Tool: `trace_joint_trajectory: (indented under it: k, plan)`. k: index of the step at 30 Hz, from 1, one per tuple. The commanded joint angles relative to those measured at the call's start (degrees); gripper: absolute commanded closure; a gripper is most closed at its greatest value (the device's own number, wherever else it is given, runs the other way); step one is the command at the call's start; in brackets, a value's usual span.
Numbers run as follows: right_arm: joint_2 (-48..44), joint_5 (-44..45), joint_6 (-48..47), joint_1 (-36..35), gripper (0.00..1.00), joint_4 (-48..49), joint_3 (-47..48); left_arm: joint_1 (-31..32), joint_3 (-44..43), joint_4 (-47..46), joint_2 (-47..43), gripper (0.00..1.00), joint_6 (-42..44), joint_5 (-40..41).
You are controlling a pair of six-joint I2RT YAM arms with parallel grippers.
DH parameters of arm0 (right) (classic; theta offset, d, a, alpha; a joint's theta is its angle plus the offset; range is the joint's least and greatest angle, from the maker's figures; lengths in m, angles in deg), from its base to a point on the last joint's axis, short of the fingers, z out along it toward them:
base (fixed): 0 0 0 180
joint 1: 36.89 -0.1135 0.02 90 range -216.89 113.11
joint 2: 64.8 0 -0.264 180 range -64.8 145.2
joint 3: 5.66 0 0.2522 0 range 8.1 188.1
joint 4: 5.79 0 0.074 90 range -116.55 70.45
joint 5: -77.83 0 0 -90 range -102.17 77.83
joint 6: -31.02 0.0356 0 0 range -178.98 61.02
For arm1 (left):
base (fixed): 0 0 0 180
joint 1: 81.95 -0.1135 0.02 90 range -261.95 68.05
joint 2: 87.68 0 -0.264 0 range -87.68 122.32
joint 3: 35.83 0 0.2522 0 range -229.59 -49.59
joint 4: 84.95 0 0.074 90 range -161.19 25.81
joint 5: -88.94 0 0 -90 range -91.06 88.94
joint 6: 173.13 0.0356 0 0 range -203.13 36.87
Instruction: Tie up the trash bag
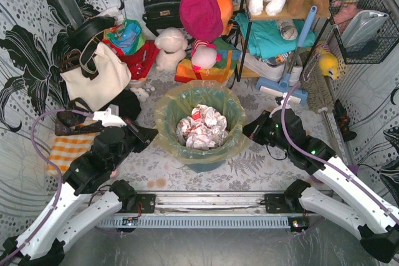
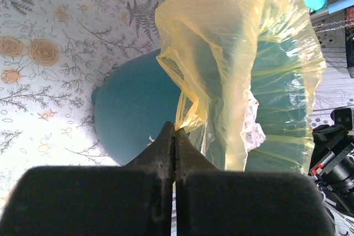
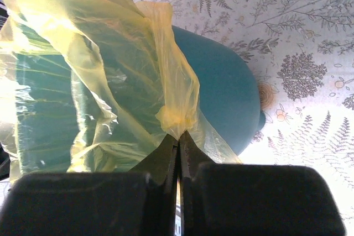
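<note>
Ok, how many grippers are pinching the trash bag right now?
2. The left gripper is shut on the left rim of the trash bag; the right gripper pinches a bunched fold on its right side.

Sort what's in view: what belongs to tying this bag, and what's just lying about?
Job:
trash bag
teal bin holding it
left hand and right hand, shut on its plastic

Lying about:
cream tote
black handbag
white plush toy
blue mop

The overhead view is bright, even and sharp, with soft shadows. In the wrist views light shines through the trash bag (image 2: 249,81), glare bleaches the desk (image 3: 293,158), and the left tool (image 2: 175,132) and right tool (image 3: 178,136) are dark, blurred blocks.
</note>
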Motion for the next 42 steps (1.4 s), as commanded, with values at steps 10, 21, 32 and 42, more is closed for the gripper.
trace_joint_trajectory:
  k: [10,21,32,42]
  plan:
    - [-0.98,3.53,-2.79,0.17,1.00,-5.05,9.96,-0.34,-8.52,-0.43,2.42,1.00,5.26,-2.70]
    - [-1.19,4.37,-5.07,0.17,1.00,-5.41,13.57,-0.32,-12.15,-0.65,3.67,1.00,6.67,-3.95]
    - [3.49,-1.13,-7.48,0.17,1.00,2.20,16.40,-0.37,-15.30,-3.43,8.43,1.00,10.29,-7.02]
    - [7.85,-5.34,-9.72,0.17,1.00,7.60,20.01,-0.31,-16.84,-10.54,14.06,1.00,12.81,-9.63]
